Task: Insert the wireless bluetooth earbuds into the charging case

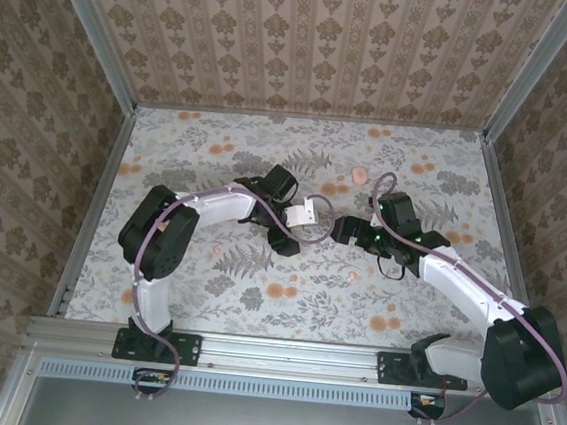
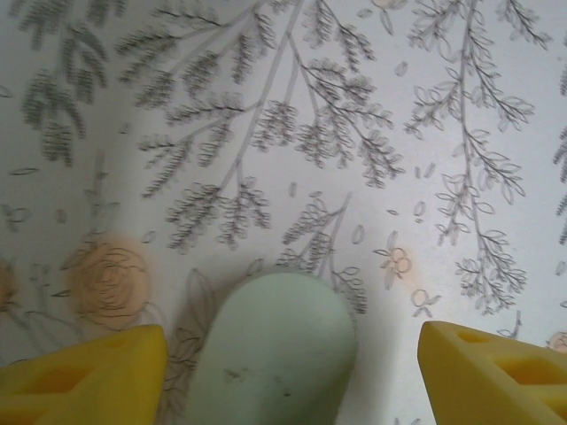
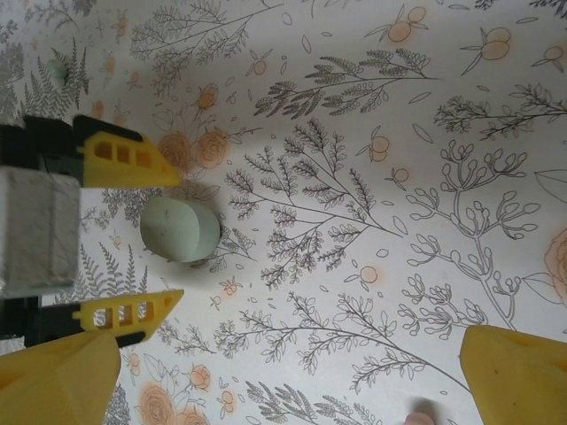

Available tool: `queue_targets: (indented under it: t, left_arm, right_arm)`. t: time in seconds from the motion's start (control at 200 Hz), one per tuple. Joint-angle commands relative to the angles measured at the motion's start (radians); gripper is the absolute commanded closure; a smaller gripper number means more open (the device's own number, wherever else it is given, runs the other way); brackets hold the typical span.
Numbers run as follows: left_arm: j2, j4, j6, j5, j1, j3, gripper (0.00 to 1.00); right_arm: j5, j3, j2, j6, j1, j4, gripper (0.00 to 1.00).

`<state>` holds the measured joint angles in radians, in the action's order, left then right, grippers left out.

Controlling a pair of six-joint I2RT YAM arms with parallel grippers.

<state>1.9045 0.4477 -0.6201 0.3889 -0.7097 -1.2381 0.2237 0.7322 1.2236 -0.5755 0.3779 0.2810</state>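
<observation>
The left gripper (image 2: 292, 341) is spread wide and holds nothing, its yellow fingers (image 2: 89, 372) standing either side of the mint-green charging case (image 2: 275, 354) without touching it. The case lies on the flower-printed table (image 2: 266, 106). The right gripper (image 3: 291, 345) is likewise wide open and empty, well apart from the case; a pink earbud (image 3: 421, 414) lies between its fingers, far from the case, and a small pale mint earbud (image 3: 58, 69), too blurred to be sure of, lies beyond the left gripper's far finger.
</observation>
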Motion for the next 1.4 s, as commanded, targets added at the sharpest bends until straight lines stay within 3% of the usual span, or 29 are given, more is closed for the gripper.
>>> queue_targets:
  t: [0.0, 0.295, 0.7, 1.065, 1.395]
  left_arm:
    - [0.029, 0.086, -0.025, 0.010, -0.026, -0.026, 0.24]
    - [0.085, 0.126, 0.011, -0.070, -0.075, -0.061, 0.29]
    - [-0.012, 0.044, 0.063, -0.070, -0.069, 0.013, 0.59]
    - [-0.142, -0.175, 0.163, 0.077, -0.017, 0.124, 0.63]
    - [-0.216, -0.220, 0.182, 0.181, -0.012, 0.118, 0.65]
  right_arm:
    - [-0.029, -0.017, -0.045, 0.019, 0.001, 0.026, 0.00]
    - [-0.027, 0.027, -0.029, 0.038, -0.004, 0.047, 0.00]
    - [0.004, -0.002, -0.021, -0.047, -0.009, -0.020, 0.00]
    - [0.154, 0.017, 0.036, -0.171, 0.002, -0.096, 0.03]
    - [0.255, 0.021, 0.094, -0.279, 0.072, -0.215, 0.05]
